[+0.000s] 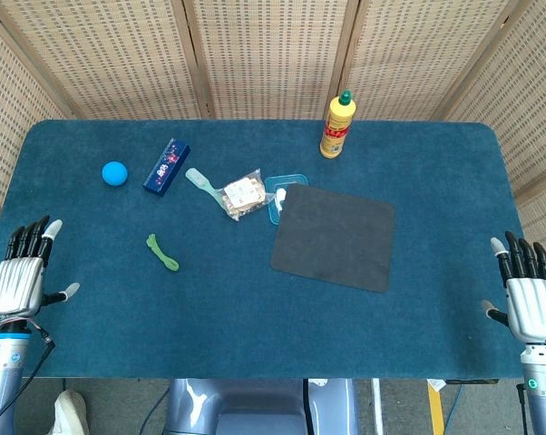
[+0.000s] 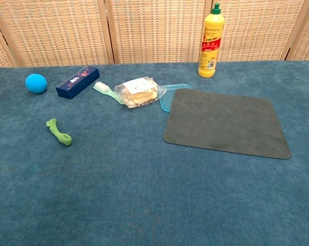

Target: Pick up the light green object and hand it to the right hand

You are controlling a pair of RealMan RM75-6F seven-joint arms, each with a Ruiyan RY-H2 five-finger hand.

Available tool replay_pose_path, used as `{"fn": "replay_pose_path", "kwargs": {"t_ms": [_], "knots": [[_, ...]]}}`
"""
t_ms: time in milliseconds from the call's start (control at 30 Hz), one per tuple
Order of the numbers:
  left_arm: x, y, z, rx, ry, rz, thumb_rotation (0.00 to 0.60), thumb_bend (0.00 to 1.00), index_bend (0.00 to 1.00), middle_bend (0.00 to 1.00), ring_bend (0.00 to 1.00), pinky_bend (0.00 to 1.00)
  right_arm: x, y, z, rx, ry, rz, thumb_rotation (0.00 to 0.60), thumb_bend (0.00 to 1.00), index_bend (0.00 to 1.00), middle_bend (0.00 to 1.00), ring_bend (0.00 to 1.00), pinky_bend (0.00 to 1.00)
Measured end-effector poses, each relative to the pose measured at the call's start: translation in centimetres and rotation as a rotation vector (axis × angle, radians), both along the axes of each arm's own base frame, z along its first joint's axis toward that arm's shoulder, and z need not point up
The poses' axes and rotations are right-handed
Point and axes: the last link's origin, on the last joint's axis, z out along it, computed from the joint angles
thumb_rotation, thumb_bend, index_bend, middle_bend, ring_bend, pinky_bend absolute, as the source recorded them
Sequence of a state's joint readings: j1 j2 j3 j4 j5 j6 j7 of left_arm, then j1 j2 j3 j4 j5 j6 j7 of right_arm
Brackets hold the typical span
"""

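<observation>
Fingers [image 1: 28,237] spread on left hand [image 1: 19,281], holding nothing; right hand [image 1: 531,299] likewise splayed and empty, both at near table corners. Fuzzy dark teal table cloth [image 1: 255,326]. Flat dark grey mat [image 1: 335,237], rounded corners, centre-right. Yellow plastic bottle [image 1: 336,127], green cap, upright at back. Navy box [image 1: 167,167], clear crinkly snack bag [image 1: 242,194], round blue ball [image 1: 115,173]. Light green object [image 1: 162,252], thin twisted strip, lies left-centre, apart from the rest.
</observation>
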State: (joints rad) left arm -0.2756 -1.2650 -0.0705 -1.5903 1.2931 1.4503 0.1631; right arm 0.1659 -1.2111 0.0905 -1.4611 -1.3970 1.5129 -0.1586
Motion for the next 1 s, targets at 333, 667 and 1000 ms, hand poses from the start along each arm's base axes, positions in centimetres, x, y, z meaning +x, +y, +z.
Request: {"fn": "replay_pose_path", "kwargs": {"t_ms": [333, 667, 1000], "knots": [[-0.8, 2.9, -1.2, -0.1, 0.066, -0.075, 0.6, 0.0, 0.0, 0.0, 0.0, 0.0, 0.4, -0.1, -0.4, 0.016, -0.001, 0.0, 0.6, 0.0, 0.0, 0.0, 0.0, 0.0], [-1.0, 8.6, -3.6, -0.252, 0.248, -0.209, 0.6, 0.18, 0.3, 0.0, 0.0, 0.0, 0.3, -0.3, -0.6, 0.013, 0.013, -0.023, 0.6, 0.0, 0.0, 0.0, 0.0, 0.0], [-1.3, 12.9, -7.6, -0.34, 0.372, -0.287, 0.6, 0.31, 0.38, 0.0, 0.0, 0.0, 0.0, -0.4, -0.9, 0.009, 0.025, -0.049, 0.6, 0.0, 0.0, 0.0, 0.0, 0.0]]}}
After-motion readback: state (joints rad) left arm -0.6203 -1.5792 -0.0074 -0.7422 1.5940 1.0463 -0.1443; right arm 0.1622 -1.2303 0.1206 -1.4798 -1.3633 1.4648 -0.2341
